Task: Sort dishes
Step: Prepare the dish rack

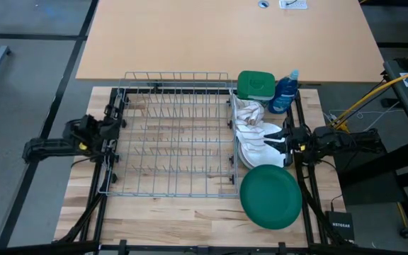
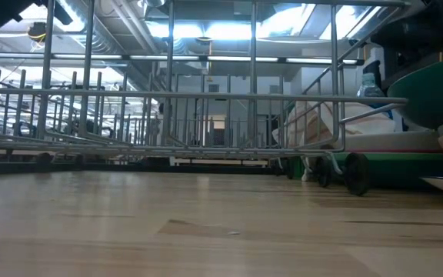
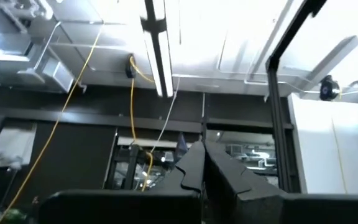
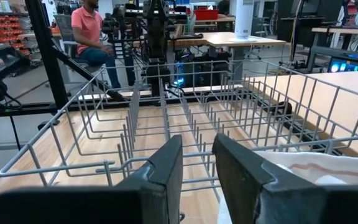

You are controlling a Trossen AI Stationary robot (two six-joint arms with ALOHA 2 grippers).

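At the left edge of the table the left gripper (image 1: 113,129) moves beside the wire rack (image 1: 176,134). Its wrist camera looks up at the ceiling, and its two fingers (image 3: 194,168) press together with nothing between them. I think this arm is on its way to the rack.

The rack stands in the middle of the table and holds no plate in any slot. It seems the sorting is only at its start.

To the right of the rack the dishes are piled close together. A beige-and-white cloth (image 1: 248,113) lies over the white plates (image 1: 255,152), and a large dark green plate (image 1: 271,196) rests nearer the front edge, partly over the pile. Behind them stand a green tub (image 1: 255,85) and a blue bottle (image 1: 284,93), which are not part of the job.

The right gripper (image 1: 283,136) is just at the right side of the pile, pointing toward the rack. Its jaws stand about a quarter open, and its wrist view shows the gap between the fingers (image 4: 160,171) empty. Probably it is lined up to take the rim of a plate.

In the room beyond, a person (image 4: 89,34) sits at a desk.
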